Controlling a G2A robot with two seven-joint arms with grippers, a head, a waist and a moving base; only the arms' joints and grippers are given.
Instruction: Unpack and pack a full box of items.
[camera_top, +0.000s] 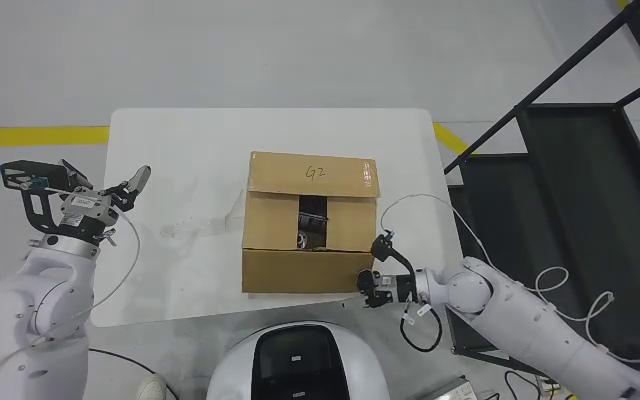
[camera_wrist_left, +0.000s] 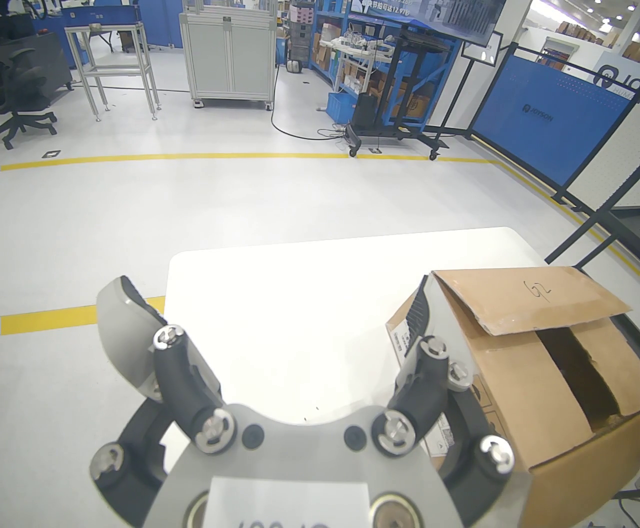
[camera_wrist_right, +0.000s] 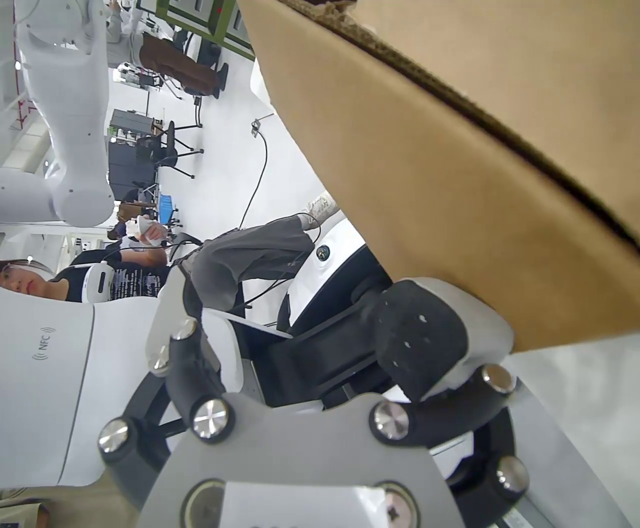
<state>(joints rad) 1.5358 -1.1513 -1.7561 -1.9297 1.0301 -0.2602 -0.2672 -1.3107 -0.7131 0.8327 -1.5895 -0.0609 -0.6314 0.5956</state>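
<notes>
White table (camera_top: 180, 150) bears a brown box (camera_top: 290, 215), flaps ajar; left claw (camera_wrist_left: 272, 300), right claw (camera_wrist_right: 300, 310) gape empty.

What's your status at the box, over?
Left gripper open, wide of the box. Right gripper open at its near corner. Flaps mostly shut, dark gap between them.

**Box right of the tabletop's middle, a gripper on either side**

The box (camera_top: 270, 215) stands on the tabletop (camera_top: 180, 140), right of its middle. It is nearer the near edge than the far one and well apart from the left edge. Its top flaps lie partly folded over, with a gap between them in the middle. Items (camera_top: 312, 225) lie inside the box under that gap. The left gripper (camera_top: 108, 178) hangs across the tabletop's left edge, about halfway along it and well apart from the box. The right gripper (camera_top: 374, 265) is at the box's near right corner, just beside its near wall.
</notes>
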